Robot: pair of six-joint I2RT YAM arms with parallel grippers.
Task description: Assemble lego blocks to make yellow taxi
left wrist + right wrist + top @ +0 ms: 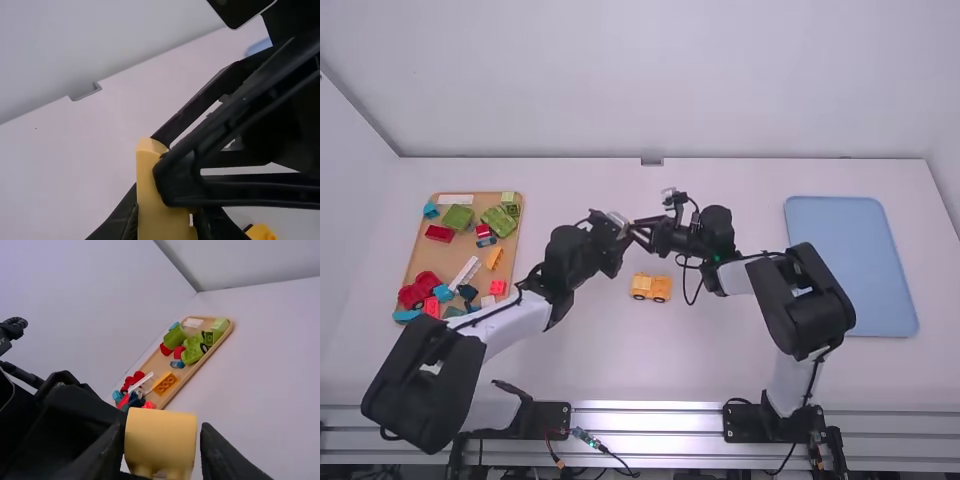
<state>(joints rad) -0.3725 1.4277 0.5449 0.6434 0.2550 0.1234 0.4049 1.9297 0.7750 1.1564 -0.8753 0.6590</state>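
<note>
The left gripper [621,226] is closed on a yellow block [160,437], beyond the yellow car [651,287]; the right gripper [634,231] stands slightly open around that block, a thin gap beside one finger. Left of the car lies the wooden tray [412,262] of mixed bricks, right of it the blue tray [850,265]. In the left wrist view a right finger hides part of the block; the right wrist view bares its rounded face.
</note>
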